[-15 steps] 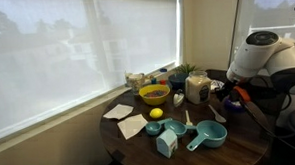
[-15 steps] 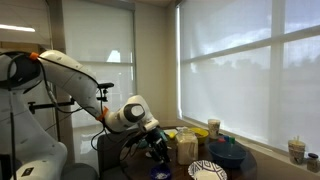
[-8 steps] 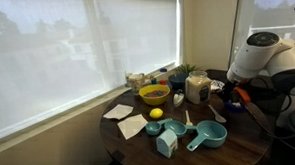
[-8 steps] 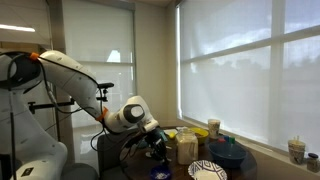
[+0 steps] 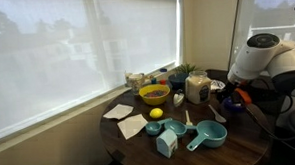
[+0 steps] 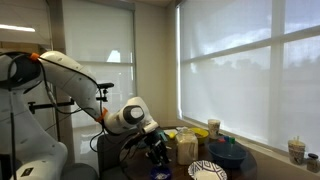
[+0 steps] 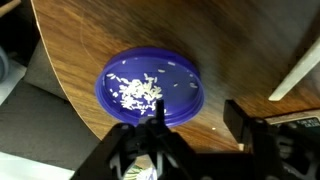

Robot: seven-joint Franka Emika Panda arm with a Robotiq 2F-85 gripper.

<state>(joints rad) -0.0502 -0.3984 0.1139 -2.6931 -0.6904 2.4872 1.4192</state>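
The gripper (image 7: 200, 140) is seen spread over a blue plate (image 7: 150, 88) by the table (image 7: 250, 40) edge. Judged light and stiff; its rim should be pinched and kept level, white crumbs (image 7: 138, 92) being loose.

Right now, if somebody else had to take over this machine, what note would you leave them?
Pincer: above the blue plate; it is partly open.
Plate: on the wooden table near its edge, with white crumbs scattered on it.
Done: crumbs are on the plate.
Left: plate not gripped.
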